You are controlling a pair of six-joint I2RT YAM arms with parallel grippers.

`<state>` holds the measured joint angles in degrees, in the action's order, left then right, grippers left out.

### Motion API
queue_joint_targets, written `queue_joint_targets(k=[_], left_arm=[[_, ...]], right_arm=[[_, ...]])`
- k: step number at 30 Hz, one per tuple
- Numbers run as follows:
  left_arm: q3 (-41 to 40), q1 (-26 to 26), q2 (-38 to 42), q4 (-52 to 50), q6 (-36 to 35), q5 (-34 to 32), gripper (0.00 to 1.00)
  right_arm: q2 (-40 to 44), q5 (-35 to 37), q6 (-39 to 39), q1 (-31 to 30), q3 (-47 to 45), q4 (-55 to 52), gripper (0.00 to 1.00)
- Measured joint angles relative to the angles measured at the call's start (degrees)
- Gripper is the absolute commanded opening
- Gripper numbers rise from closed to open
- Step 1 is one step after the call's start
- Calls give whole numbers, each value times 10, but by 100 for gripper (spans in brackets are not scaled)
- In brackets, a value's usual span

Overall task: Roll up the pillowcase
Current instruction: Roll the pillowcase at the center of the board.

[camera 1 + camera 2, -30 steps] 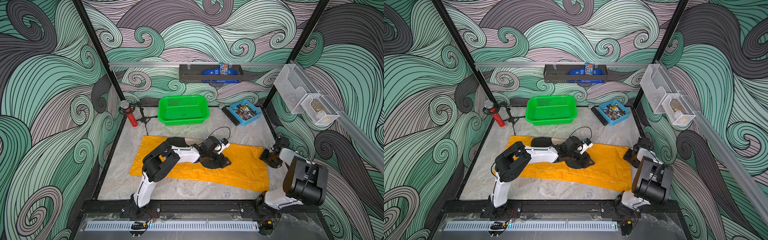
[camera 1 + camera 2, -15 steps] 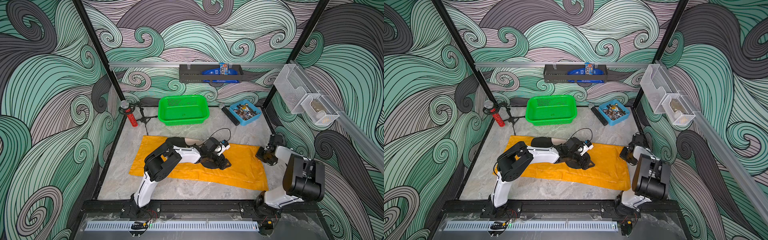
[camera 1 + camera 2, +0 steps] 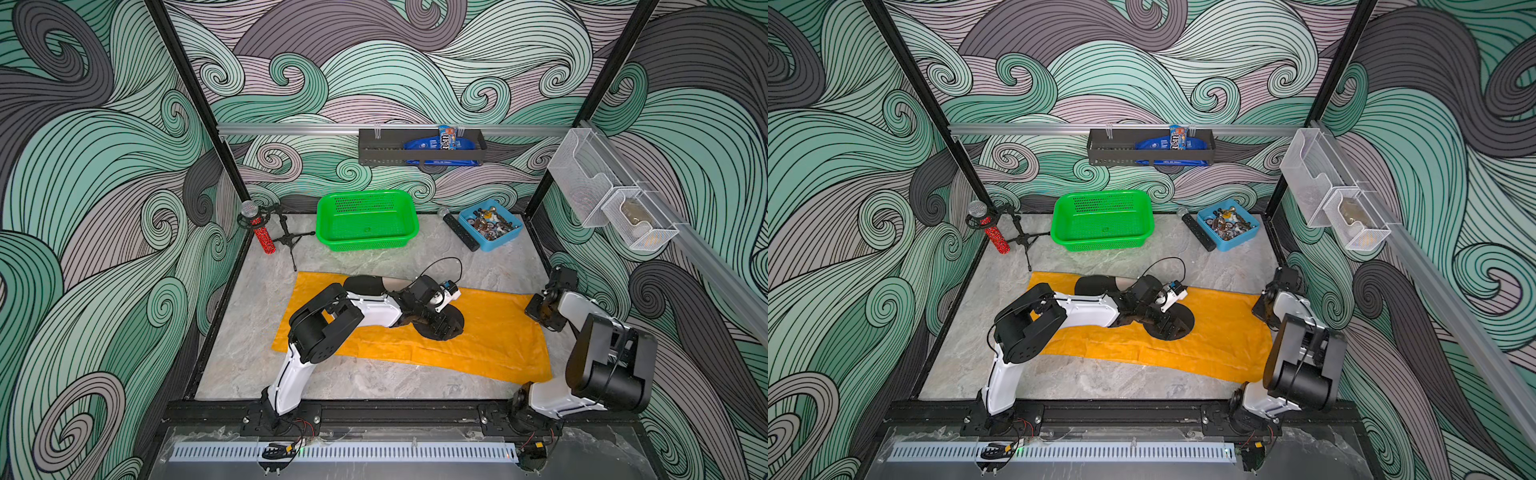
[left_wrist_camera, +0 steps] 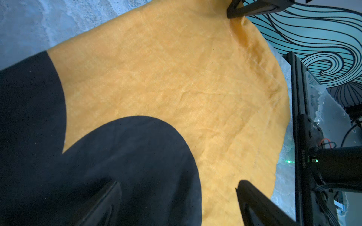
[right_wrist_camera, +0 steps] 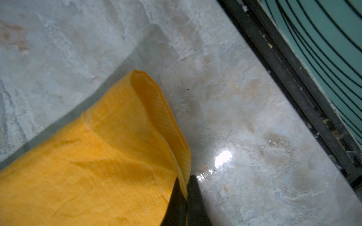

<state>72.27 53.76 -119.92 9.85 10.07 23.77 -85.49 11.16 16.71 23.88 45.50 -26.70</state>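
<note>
The pillowcase (image 3: 498,336) (image 3: 1225,332), a mustard-yellow cloth, lies spread flat on the marble table in both top views. My left gripper (image 3: 446,328) (image 3: 1173,326) hovers low over its middle, above a black print (image 4: 137,156). It is open, and its fingers (image 4: 254,199) hold nothing between them. My right gripper (image 3: 540,311) (image 3: 1264,311) is at the cloth's right end. In the right wrist view that gripper (image 5: 186,180) is shut on the hemmed edge of the pillowcase (image 5: 98,166), which lifts slightly off the table there.
At the back stand a green basket (image 3: 365,220), a blue bin of small items (image 3: 490,224), a black bar (image 3: 461,232) and a red microphone on a tripod (image 3: 262,232). A dark wall rack (image 3: 419,147) and mesh bins (image 3: 602,187) hang above. The black frame rail (image 5: 293,78) runs close to my right gripper.
My right gripper has closed on the pillowcase's right edge after shifting slightly toward it. The left arm has barely moved and stays open.
</note>
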Motion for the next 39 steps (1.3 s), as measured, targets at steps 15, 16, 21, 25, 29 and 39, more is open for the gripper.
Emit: queue_joint_targets(k=[15,16,21,25,29,39], left_arm=[[29,0,0,-18,0,0,96],[30,0,0,-20,0,0,95],[30,-1,0,-28,-1,0,95],[30,-4,2,-34,-2,0,96],[30,-7,6,-36,-2,0,95],[29,-11,22,-38,-2,0,95]], right_arm=[[36,34,60,-114,7,-63,0],[37,37,68,-126,8,-67,0],[35,46,106,-182,15,-84,1],[16,48,133,-223,26,-89,6],[-3,48,157,-257,27,-92,7],[-52,57,184,-325,50,-104,15]])
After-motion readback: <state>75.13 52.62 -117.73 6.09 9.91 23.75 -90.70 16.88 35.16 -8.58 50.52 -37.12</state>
